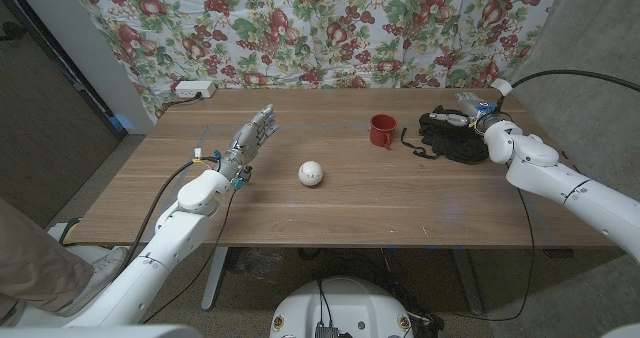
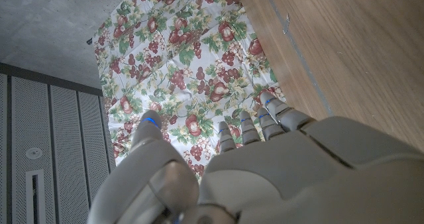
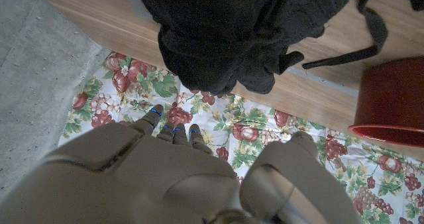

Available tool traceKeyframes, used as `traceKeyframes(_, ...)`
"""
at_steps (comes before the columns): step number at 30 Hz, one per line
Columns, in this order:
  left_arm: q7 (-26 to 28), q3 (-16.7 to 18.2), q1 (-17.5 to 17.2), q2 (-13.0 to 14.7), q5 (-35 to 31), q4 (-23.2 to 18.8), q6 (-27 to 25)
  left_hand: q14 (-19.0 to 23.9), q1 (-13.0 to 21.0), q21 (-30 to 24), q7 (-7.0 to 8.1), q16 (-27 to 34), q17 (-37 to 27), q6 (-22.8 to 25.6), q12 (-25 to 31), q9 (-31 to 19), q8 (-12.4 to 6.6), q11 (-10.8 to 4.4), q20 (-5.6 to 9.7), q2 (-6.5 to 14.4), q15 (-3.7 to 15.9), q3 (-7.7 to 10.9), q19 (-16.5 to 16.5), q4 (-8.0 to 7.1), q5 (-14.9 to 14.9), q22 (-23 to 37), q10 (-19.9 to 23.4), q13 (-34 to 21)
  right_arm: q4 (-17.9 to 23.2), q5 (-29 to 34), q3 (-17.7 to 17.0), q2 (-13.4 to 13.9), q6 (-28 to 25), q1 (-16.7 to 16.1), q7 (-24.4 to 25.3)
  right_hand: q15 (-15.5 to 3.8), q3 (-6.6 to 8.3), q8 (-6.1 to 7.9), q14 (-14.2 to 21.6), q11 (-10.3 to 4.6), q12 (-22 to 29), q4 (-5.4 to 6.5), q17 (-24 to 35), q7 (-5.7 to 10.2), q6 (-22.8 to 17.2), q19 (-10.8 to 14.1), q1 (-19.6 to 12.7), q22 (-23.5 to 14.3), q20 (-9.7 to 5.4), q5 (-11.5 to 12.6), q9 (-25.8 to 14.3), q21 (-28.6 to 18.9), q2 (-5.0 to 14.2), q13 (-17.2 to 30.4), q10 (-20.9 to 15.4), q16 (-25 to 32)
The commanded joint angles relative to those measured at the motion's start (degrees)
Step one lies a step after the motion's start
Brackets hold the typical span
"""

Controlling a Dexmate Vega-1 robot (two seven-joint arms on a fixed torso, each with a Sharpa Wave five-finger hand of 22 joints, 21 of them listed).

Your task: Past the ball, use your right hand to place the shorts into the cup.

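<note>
Two hands empty: right hand (image 1: 462, 121) spread over shorts (image 1: 452, 136), ungrasped; next, grasp, carry to cup (image 1: 382, 130). Left hand (image 1: 250, 140) idle.

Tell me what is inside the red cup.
The red cup shows only a dark interior from the head view; nothing visible inside. Its bottom is hidden by the rim. The black shorts lie beside it.

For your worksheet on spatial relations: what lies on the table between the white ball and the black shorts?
In the head view, the red cup stands between the ball and the shorts.
</note>
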State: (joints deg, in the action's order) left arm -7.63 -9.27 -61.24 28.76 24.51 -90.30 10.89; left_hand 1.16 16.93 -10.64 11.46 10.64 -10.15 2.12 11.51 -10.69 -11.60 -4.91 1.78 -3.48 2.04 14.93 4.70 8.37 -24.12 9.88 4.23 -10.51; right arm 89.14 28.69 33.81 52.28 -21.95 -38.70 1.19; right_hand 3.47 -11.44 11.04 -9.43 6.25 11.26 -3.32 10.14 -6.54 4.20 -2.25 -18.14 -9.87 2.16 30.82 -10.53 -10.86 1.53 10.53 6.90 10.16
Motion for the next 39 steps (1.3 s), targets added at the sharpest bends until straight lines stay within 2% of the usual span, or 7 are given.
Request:
traceKeyframes(1,0.5,0.0,-0.7,0.2,-0.2,-0.7,-0.2,-0.3,0.7,-0.5,0.01,0.1,-0.2,0.3,0.1,-0.2,0.20,-0.05,2.46,-0.2,2.74,0.21,0.0,-0.31,0.4,0.2,0.3,-0.3,-2.0,-0.1,0.6,-0.8,-0.2,0.0,1.7,0.24,-0.20,0.48,-0.9,0.00,0.3,-0.42,0.0,-0.99,-0.5,-0.1,-0.7,-0.2,-0.14,0.6,-0.3,-0.2,-0.04,0.1,0.4,0.1)
traceKeyframes(14,0.6,-0.2,-0.8,0.4,-0.3,-1.0,0.0,-0.3,0.8,-0.5,-0.03,0.1,-0.2,0.3,0.1,-0.2,0.22,-0.02,2.52,-0.1,2.70,0.24,-0.1,-0.32,0.5,0.2,0.4,-0.3,-3.6,0.4,1.5,-1.5,-0.3,0.7,2.8,0.23,-0.24,0.48,-0.8,-0.14,0.5,-0.52,0.1,-0.95,-0.5,0.3,-1.0,-0.2,0.22,1.0,-0.3,-0.3,0.10,0.1,0.3,0.2)
traceKeyframes(16,0.6,-0.2,-0.8,0.4,-0.4,-1.0,0.0,-0.4,0.8,-0.5,-0.05,0.1,-0.2,0.3,0.1,-0.2,0.22,0.02,2.48,-0.1,2.71,0.24,0.0,-0.32,0.5,0.2,0.5,-0.3,-3.9,0.5,1.5,-1.6,-0.1,0.8,3.3,0.03,-0.25,0.53,-0.7,-0.37,0.5,-0.58,0.1,-0.24,-0.7,0.4,-1.2,-0.2,0.27,1.2,-0.3,-0.4,0.16,0.1,0.2,0.2)
traceKeyframes(18,0.8,-0.2,-1.0,0.5,-0.4,-1.1,-0.1,-0.3,0.8,-0.5,0.01,0.1,-0.2,0.3,0.1,-0.2,0.23,-0.04,2.50,-0.1,2.70,0.24,0.0,-0.32,0.5,0.2,0.4,-0.3,-4.2,0.5,1.6,-1.8,-0.2,0.9,3.6,-0.12,-0.25,0.55,-0.6,-0.55,0.6,-0.62,0.1,-0.17,-0.7,0.5,-1.3,-0.2,0.21,1.3,-0.3,-0.4,0.18,0.1,0.1,0.2)
traceKeyframes(39,0.8,-0.2,-0.9,0.4,-0.1,-0.9,0.1,-0.3,0.8,-0.5,0.15,0.2,-0.2,-0.3,0.1,-0.2,0.48,-0.02,2.51,-0.1,2.72,0.27,0.0,-0.34,0.7,0.2,0.3,-0.3,-7.7,1.6,3.6,-4.2,-0.9,2.8,5.4,-0.42,-0.27,0.55,0.3,-0.62,0.7,-0.92,0.1,-0.22,-0.8,1.4,-1.9,-0.2,0.26,1.9,-0.4,-0.6,0.37,0.1,-0.2,0.6)
